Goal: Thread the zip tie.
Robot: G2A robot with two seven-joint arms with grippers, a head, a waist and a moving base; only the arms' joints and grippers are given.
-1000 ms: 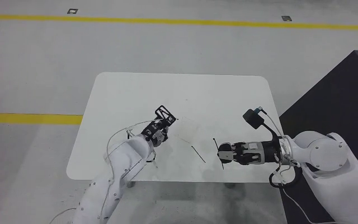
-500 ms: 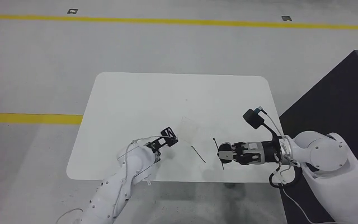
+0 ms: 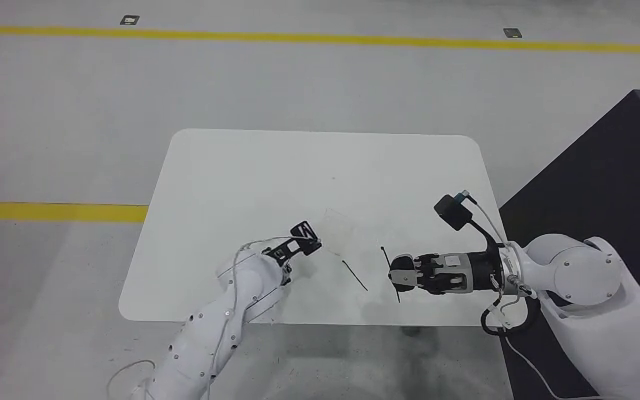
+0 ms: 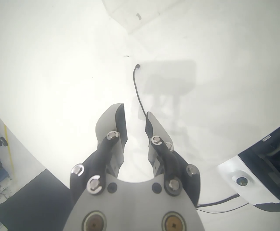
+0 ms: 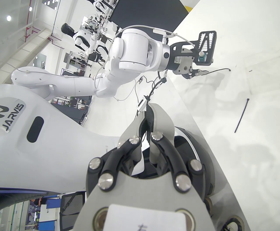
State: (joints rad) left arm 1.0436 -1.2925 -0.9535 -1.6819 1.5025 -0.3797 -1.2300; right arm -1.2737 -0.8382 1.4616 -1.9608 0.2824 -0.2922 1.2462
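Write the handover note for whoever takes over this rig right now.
Left gripper: open, empty, above the table, one zip tie lying just ahead of it.
Right gripper: shut, holding a zip tie, by the robot-side table edge; second zip tie lies on the table close by.
Done: one tie grasped, nothing threaded.
To do: feed the held tie's tail through its head.

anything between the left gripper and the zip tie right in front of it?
Nothing visible. The zip tie runs right up to one fingertip of the open left gripper; a clear bag lies beyond its head.
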